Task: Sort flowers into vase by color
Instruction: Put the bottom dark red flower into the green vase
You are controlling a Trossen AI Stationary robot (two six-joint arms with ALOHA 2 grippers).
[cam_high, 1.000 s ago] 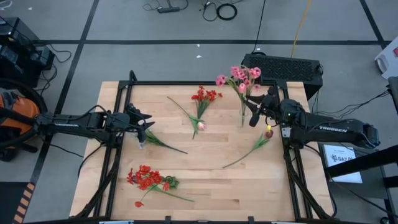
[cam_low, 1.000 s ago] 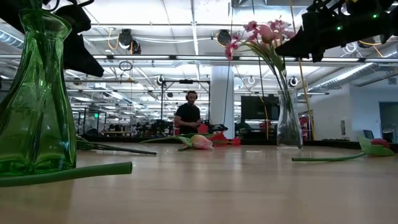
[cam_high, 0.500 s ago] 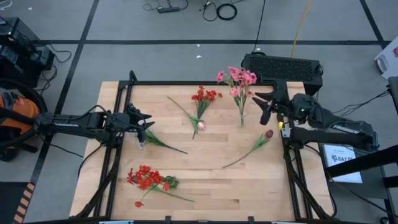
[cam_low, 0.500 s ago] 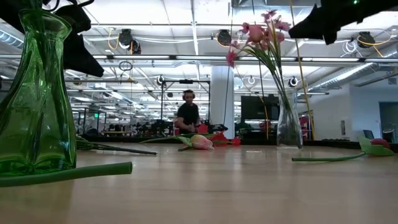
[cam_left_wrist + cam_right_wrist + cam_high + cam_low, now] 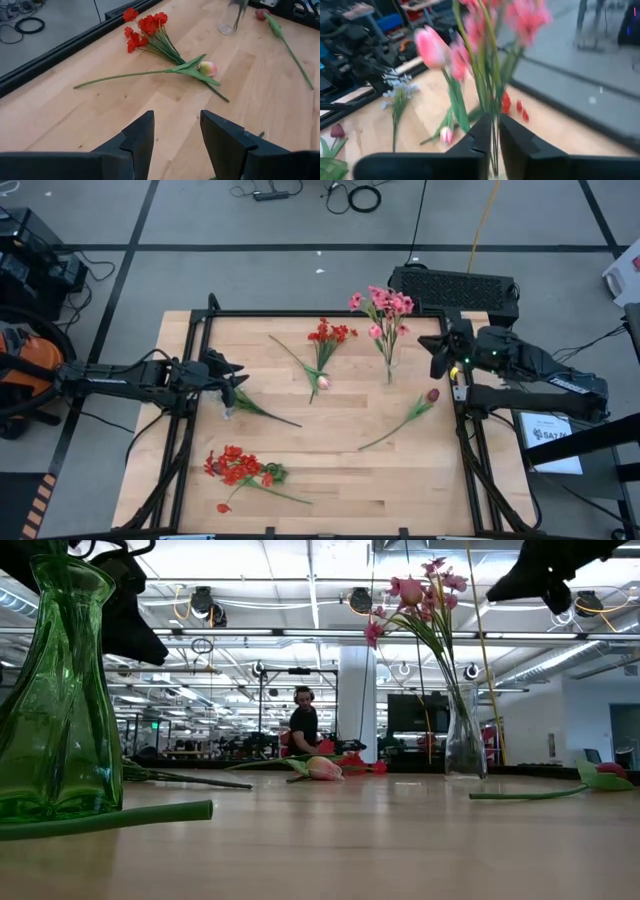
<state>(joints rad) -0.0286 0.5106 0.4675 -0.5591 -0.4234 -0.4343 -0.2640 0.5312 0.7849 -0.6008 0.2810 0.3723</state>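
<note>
The clear vase [image 5: 388, 368] stands upright near the table's far right and holds the pink blooms [image 5: 380, 305] and a pink tulip bud [image 5: 432, 47]. My right gripper [image 5: 432, 352] hovers to its right, raised, fingers a narrow slit apart [image 5: 496, 132], touching nothing. My left gripper [image 5: 238, 380] waits open [image 5: 177, 130] at the table's left, above a pale bluish-white sprig [image 5: 230, 406] lying flat. A red cluster [image 5: 330, 333] and a pink tulip [image 5: 322, 383] lie mid-table. A maroon tulip [image 5: 432, 395] lies near the right edge. More red flowers [image 5: 238, 467] lie near left.
A green glass vase [image 5: 60, 700] stands upright close to the low camera, with a green stalk [image 5: 110, 820] lying beside its foot. A black box [image 5: 455, 288] sits beyond the far right corner. A person [image 5: 303, 725] stands in the room behind. Bare wood shows in the near right part.
My right gripper has drawn back from the clear vase toward the table's right edge and risen, leaving a pink stem standing in the vase. The pink bunch, which leaned toward the gripper, has swung back and stands more upright.
</note>
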